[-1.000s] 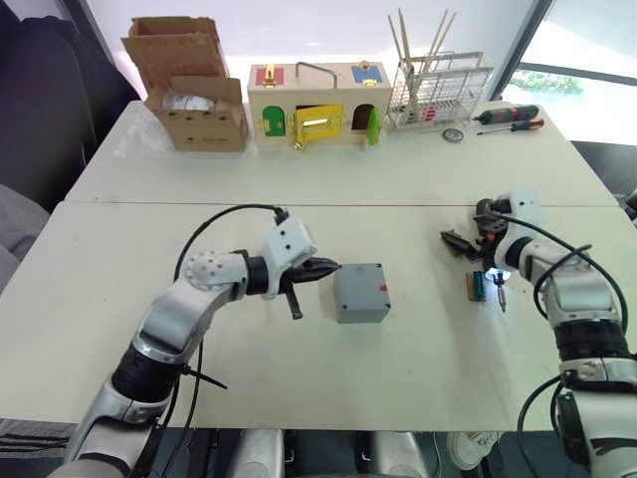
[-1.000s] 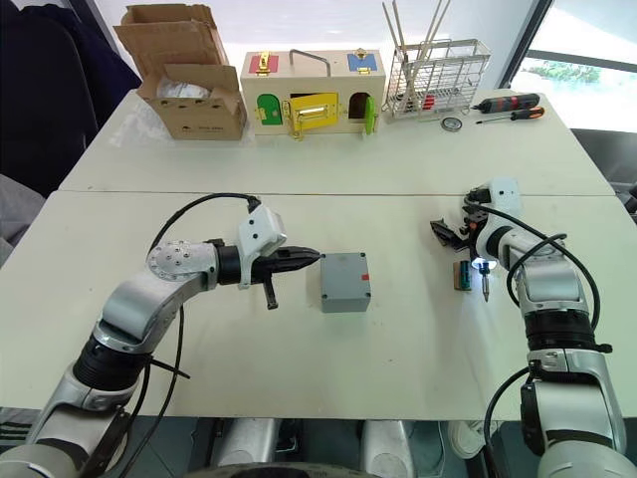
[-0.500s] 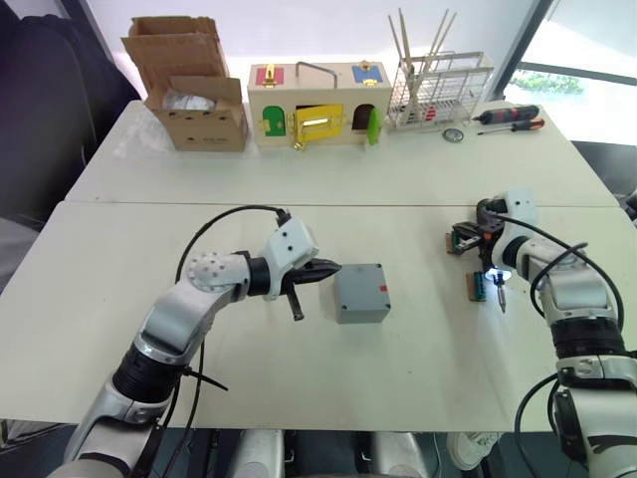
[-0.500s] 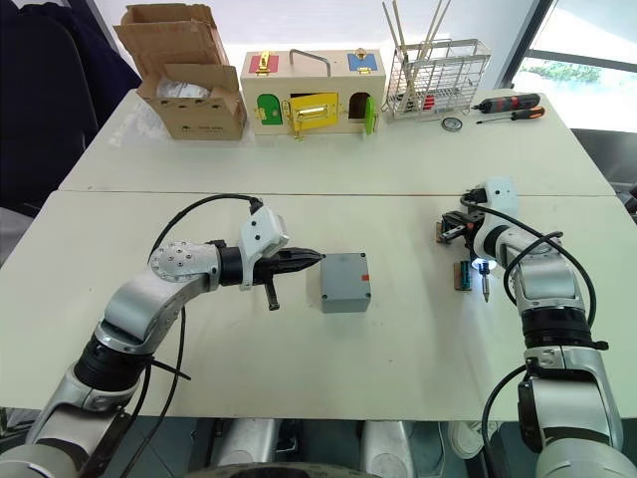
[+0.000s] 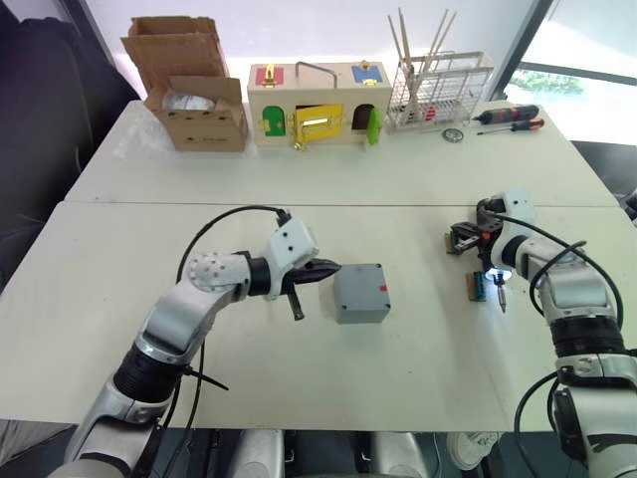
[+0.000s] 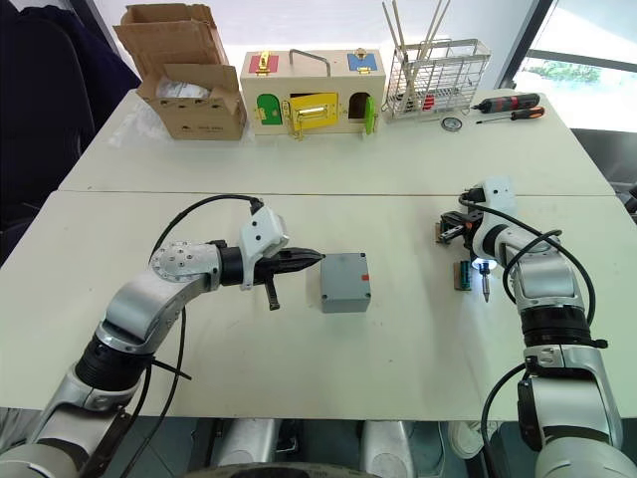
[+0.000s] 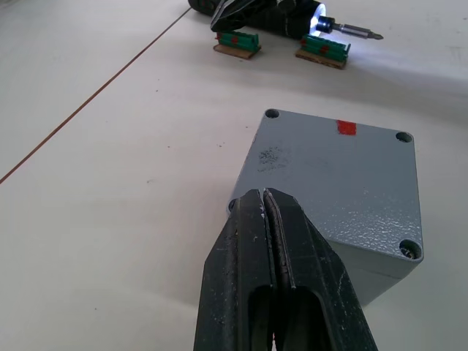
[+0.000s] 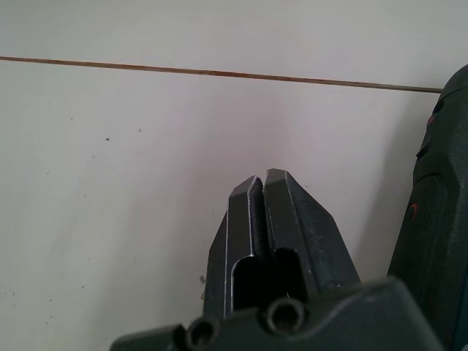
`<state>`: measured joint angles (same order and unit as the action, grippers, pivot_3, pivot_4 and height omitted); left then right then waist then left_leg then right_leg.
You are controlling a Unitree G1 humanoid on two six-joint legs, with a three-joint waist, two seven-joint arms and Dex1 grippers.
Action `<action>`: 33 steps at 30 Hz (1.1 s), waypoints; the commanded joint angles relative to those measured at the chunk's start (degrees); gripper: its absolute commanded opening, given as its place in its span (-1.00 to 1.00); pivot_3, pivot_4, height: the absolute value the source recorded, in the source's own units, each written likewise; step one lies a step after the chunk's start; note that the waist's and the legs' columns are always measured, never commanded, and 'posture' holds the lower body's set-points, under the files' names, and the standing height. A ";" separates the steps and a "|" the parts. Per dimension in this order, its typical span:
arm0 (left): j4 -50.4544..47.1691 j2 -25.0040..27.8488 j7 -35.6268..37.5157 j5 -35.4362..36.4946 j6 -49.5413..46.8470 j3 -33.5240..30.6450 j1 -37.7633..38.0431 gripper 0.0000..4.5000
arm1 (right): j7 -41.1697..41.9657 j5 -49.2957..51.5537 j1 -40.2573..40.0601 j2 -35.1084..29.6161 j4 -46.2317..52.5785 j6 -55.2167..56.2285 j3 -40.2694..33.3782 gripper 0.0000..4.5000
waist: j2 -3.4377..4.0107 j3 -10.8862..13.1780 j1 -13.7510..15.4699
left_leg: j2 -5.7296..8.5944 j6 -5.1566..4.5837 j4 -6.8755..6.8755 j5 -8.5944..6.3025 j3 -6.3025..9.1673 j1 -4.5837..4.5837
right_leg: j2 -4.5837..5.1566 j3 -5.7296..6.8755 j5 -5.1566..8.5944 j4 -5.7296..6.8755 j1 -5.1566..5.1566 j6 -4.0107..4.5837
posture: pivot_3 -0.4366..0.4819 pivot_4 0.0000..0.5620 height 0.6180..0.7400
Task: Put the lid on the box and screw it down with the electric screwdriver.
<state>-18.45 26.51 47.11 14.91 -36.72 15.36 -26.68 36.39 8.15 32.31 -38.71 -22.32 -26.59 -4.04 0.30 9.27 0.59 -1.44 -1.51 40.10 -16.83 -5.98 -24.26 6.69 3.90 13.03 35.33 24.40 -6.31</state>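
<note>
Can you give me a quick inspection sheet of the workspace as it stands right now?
Surface: two white tables butted together along a seam.
Job's things: grey box with lid on top; electric screwdriver lying with its tip light on.
Clutter: two small green terminal blocks; cardboard box, wooden latch box, wire rack, hand screwdrivers at the far edge.
Grippers: left gripper shut, tips beside the box; right gripper shut, beside the screwdriver.
Cables: black cable looping over the left arm.
Surroundings: window at right.

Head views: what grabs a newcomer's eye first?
The grey box at mid-table, lid already seated, with the left gripper, fingers shut, just off its left side. Then the screwdriver's lit tip glowing by the right gripper, also shut, on the table's right.
</note>
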 commanded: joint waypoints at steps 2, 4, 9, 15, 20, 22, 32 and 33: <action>-0.59 -0.27 -0.17 -0.25 1.37 0.52 -0.58 -1.00 | 0.42 0.17 1.34 -0.48 3.05 -0.18 -0.68 -0.98 | 0.00 0.00 0.00 | 0.00 0.00 0.00 0.00 0.00 0.00 | 0.00 0.00 0.00 0.00 0.00 0.00 | -0.05 -0.47 0.80; -0.66 -0.26 -0.16 -0.26 1.42 0.56 -0.47 -1.00 | 0.36 0.32 1.45 -0.73 3.59 -0.40 -1.11 -0.98 | 0.00 0.00 0.00 | 0.00 0.00 0.00 0.00 0.00 0.00 | 0.00 0.00 0.00 0.00 0.00 0.00 | -0.05 -0.47 0.80; -0.73 -0.22 -0.13 -0.24 1.45 0.56 -0.38 -1.00 | 0.08 0.81 1.83 -1.26 4.90 -1.09 -2.21 -0.98 | 0.00 0.00 0.02 | 0.00 0.00 0.00 0.00 0.00 0.00 | 0.00 0.00 0.00 0.00 0.00 0.00 | -0.05 -0.47 0.80; -0.66 -0.13 0.03 -0.17 1.63 0.41 -0.52 -1.00 | -0.15 1.93 2.37 -2.04 8.77 -3.11 -3.83 -0.98 | 0.00 0.00 0.00 | -0.01 0.00 0.00 0.00 0.00 0.00 | 0.00 0.00 0.00 0.00 0.00 0.00 | -0.05 -0.47 0.80; -0.93 0.60 0.50 0.76 1.24 -1.26 -0.97 -1.00 | 1.14 7.14 3.08 -1.35 16.47 -7.34 -6.52 -0.98 | 0.01 0.00 0.05 | -0.02 0.00 0.00 0.00 0.00 0.00 | 0.00 0.00 0.00 0.00 0.00 0.00 | -0.05 -0.47 0.80; -1.08 1.49 0.90 1.27 0.89 -2.22 -1.04 -1.00 | 3.78 11.32 1.95 -1.05 22.24 -10.35 -6.91 -0.98 | 0.01 0.00 0.02 | -0.03 0.00 0.00 0.00 0.02 0.00 | 0.00 0.00 0.00 0.00 0.01 0.00 | -0.05 -0.47 0.80; -2.16 8.84 5.08 4.13 -2.46 -4.54 0.80 -1.00 | 9.82 25.14 -7.91 -0.55 45.23 -22.13 -0.85 -0.98 | -0.01 0.00 0.12 | -0.11 -0.12 0.03 -0.07 0.04 -0.02 | 0.07 0.01 0.00 -0.01 -0.01 0.02 | -0.05 -0.47 0.80; -2.53 9.30 5.27 4.44 -2.86 -4.58 1.10 -1.00 | 9.46 24.56 -8.69 0.04 45.19 -21.44 0.18 -0.98 | -0.01 0.00 0.09 | -0.12 -0.13 0.03 -0.08 0.04 -0.02 | 0.07 0.01 0.00 -0.02 -0.01 0.02 | -0.05 -0.47 0.80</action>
<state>-18.54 35.15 51.83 18.21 -39.28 12.06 -25.42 46.30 32.60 24.19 -39.33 21.23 -49.07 -4.64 0.29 9.27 0.68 -1.57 -1.63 40.12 -16.91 -5.94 -24.28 6.75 3.91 13.03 35.31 24.40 -6.29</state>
